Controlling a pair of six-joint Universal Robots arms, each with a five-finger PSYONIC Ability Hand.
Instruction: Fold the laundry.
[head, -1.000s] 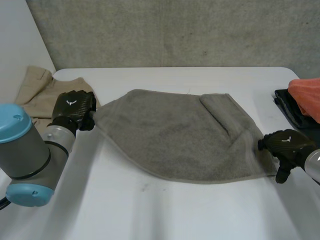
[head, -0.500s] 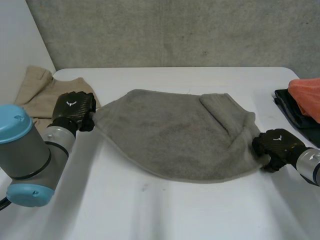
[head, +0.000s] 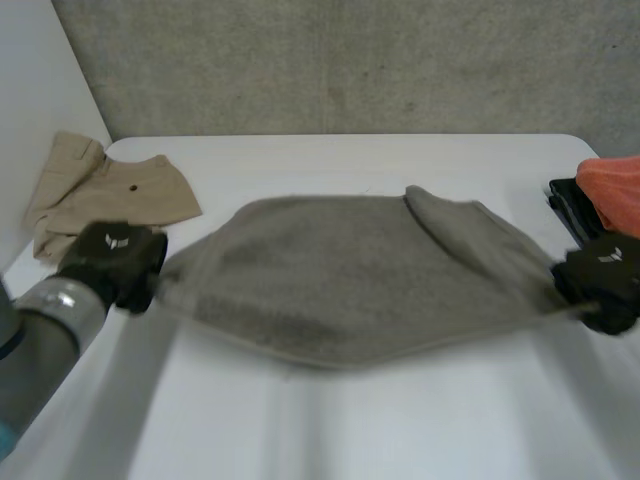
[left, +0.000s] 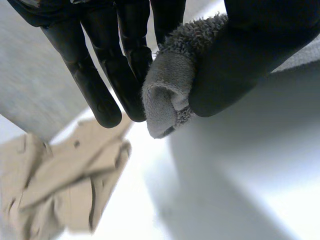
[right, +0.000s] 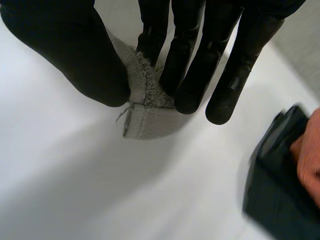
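White table (head: 330, 420) has a grey towel (head: 350, 270) stretched wide over its middle. Beige trousers (head: 110, 190) lie at the far left corner. Left hand (head: 112, 262) pinches the towel's left corner, right hand (head: 603, 280) pinches its right corner, each with thumb against fingers.

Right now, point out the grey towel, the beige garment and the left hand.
grey towel (head: 350, 275), head view, middle of the cloth.
beige garment (head: 100, 195), head view, its flat upper panel.
left hand (head: 110, 260), head view, back of the hand.

Pinching: left hand (head: 110, 262), right hand (head: 603, 279)
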